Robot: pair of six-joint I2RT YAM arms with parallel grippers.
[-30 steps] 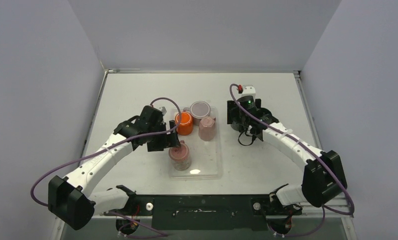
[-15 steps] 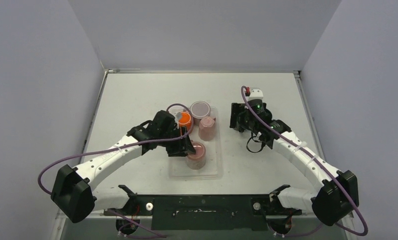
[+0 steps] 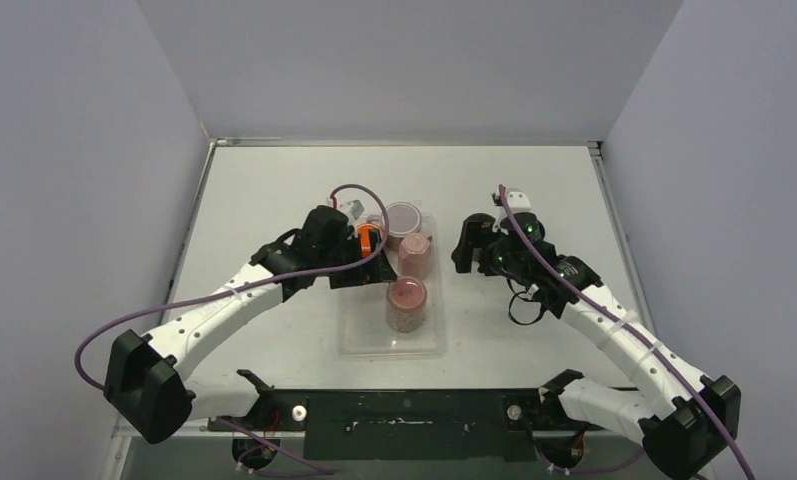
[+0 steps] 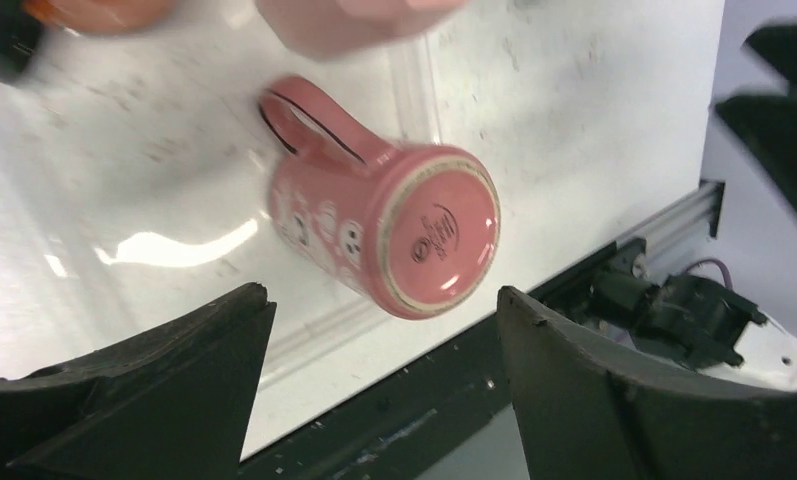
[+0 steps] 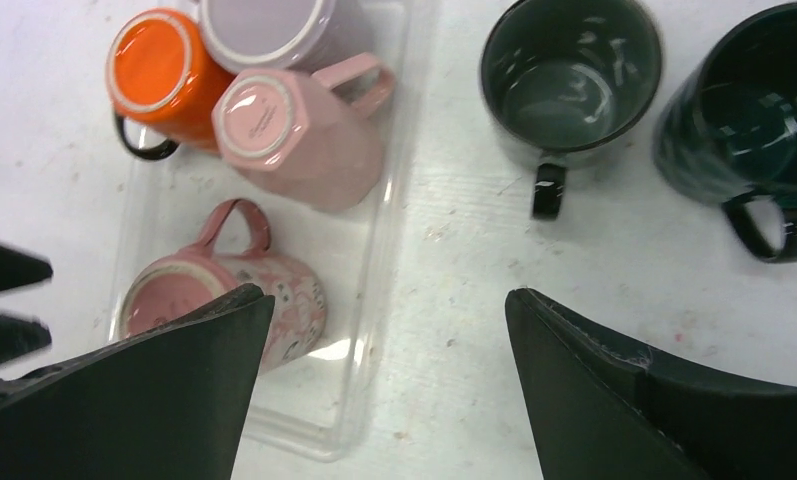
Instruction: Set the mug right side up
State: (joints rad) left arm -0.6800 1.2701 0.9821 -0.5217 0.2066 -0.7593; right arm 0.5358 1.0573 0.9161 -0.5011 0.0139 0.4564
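Observation:
The pink patterned mug (image 3: 406,304) stands upside down, base up, in the near part of the clear tray (image 3: 366,346). It also shows in the left wrist view (image 4: 394,240) and the right wrist view (image 5: 236,292). My left gripper (image 3: 362,272) is open and empty just left of and behind the mug, apart from it; the jaws are wide in the left wrist view (image 4: 382,300). My right gripper (image 3: 464,250) is open and empty over the table right of the tray, also shown in the right wrist view (image 5: 389,297).
An orange mug (image 5: 159,62), a lavender mug (image 5: 274,25) and a pale pink mug (image 5: 294,125) stand upside down at the tray's far end. Two dark mugs (image 5: 571,75) (image 5: 754,110) stand upright on the table right of the tray.
My left gripper slid the pink patterned mug to the right inside the tray and drew back from it. My right arm shifted right and nearer.

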